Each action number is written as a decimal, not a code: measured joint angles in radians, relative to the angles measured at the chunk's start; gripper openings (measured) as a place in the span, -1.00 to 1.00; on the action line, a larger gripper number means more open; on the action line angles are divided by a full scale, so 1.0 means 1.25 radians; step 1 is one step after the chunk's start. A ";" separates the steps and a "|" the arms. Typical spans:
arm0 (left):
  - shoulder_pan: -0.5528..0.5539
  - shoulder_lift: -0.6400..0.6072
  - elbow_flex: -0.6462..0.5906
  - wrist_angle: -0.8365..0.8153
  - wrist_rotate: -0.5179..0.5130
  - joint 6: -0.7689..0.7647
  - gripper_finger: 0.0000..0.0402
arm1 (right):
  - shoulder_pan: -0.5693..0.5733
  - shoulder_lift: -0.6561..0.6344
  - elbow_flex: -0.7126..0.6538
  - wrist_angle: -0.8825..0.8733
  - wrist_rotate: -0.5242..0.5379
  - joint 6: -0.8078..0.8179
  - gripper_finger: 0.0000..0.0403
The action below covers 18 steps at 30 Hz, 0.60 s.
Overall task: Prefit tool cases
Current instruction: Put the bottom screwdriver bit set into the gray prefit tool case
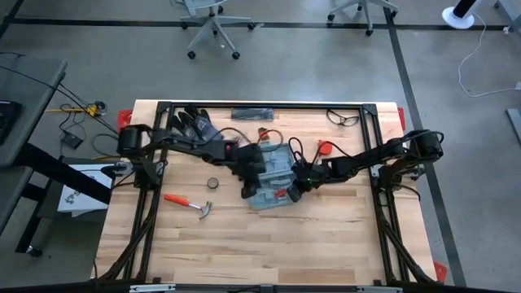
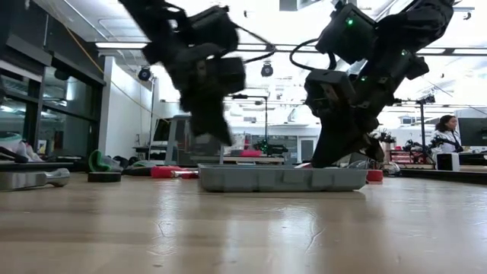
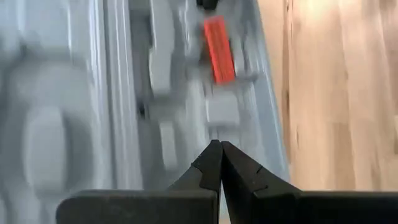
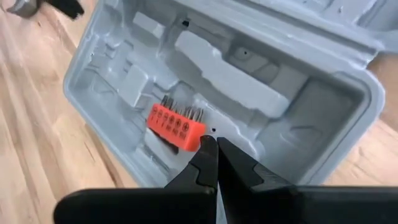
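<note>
One case lies open and flat near the middle of the table, and both its halves show moulded recesses to us. In the right wrist view we see an orange bit holder with a row of bits sitting in one recess, near the edge of that half. The other recesses that we can see are empty.

Both arms are over the case. The left pincer hangs above the case, near the half with the bit holder, and its fingers are pressed together with nothing between them. The right pincer is just beside the bit holder, also closed and holding nothing. We cannot tell if its tips touch the holder or the plastic.

On the table, a hammer with an orange handle lies apart from the case on the left arm's side, and a small roll of tape is near it. Dark gloves, safety glasses and a flat black thing lie along the far edge.

We judge that the task is at an early stage: one piece is fitted, and the hammer and perhaps other items are not yet in their places.
</note>
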 joint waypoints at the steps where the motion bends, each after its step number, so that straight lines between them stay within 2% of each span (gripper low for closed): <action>1: -0.007 -0.015 -0.031 0.008 -0.004 -0.024 -1.00 | -0.002 0.000 0.000 0.001 0.000 0.000 -1.00; 8: -0.073 -0.062 -0.161 0.094 -0.035 -0.174 -1.00 | -0.003 0.000 0.000 0.009 -0.006 -0.001 -1.00; 18: -0.106 -0.042 -0.175 0.137 -0.047 -0.199 -1.00 | 0.001 0.034 0.000 0.055 -0.016 0.031 -1.00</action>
